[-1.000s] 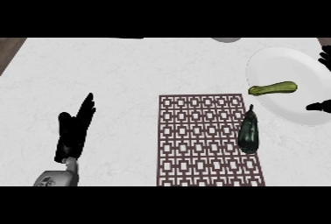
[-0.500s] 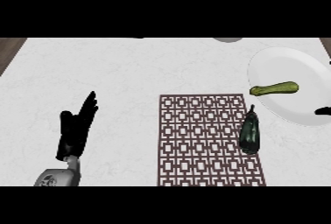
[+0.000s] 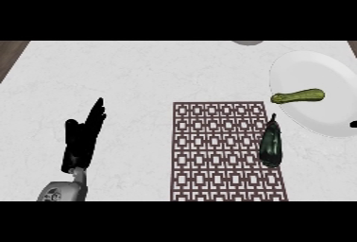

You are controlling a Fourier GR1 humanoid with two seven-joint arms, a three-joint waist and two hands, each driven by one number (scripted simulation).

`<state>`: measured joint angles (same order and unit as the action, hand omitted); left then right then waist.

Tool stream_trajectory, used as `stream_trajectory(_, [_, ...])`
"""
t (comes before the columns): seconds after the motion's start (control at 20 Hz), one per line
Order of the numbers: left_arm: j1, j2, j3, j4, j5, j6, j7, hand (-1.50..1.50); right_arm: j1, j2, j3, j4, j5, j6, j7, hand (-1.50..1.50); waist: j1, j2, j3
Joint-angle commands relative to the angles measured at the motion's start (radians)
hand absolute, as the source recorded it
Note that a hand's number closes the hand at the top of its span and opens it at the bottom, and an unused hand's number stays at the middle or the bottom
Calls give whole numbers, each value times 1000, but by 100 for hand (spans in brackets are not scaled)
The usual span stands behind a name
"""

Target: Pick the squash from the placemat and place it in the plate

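Observation:
A green squash (image 3: 296, 97) lies on the white plate (image 3: 314, 68) at the right, near the plate's left rim. The patterned brown placemat (image 3: 216, 151) covers the middle of the counter. A dark eggplant (image 3: 270, 144) lies along the mat's right edge. My left hand (image 3: 80, 139) rests open at the lower left, fingers pointing up, far from the mat. Only a black sliver of my right hand (image 3: 353, 124) shows at the right edge, over the lower right part of the plate and apart from the squash.
A grey round object (image 3: 247, 42) peeks in at the top edge. The white marble counter (image 3: 140, 80) stretches between my left hand and the mat. A dark wooden strip (image 3: 10, 52) runs along the far left corner.
My right hand has drawn back to the right and downward, away from the plate, and is almost out of view. The squash stays on the plate. The left hand has barely moved.

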<state>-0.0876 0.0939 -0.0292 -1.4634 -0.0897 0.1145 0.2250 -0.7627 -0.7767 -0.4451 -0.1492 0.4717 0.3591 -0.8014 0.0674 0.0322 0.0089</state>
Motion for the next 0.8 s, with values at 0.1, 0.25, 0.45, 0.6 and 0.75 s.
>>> stream_trajectory(0.1, [23,9,1,-11,11,-19,2,0,0,-50,-23,12,-20,68,-41,-150,15,4,1])
stream_trajectory(0.25, [-1,-42,-19,1,-12,30,12,0,50,-43,-31,14,-30,64,-92,-150,-7,2,2])
stream_trajectory(0.45, [-6,7,2,-7,-4,-4,6,0,53,-33,-58,27,-51,-33,-41,-150,13,9,4])
stream_trajectory(0.6, [2,-4,-13,-15,-3,-8,25,0,46,-67,-69,27,-61,-2,-35,-150,12,5,4])
stream_trajectory(0.75, [5,-12,-22,-15,-10,-5,-3,0,48,-75,-66,26,-56,-12,-26,-150,23,11,5])
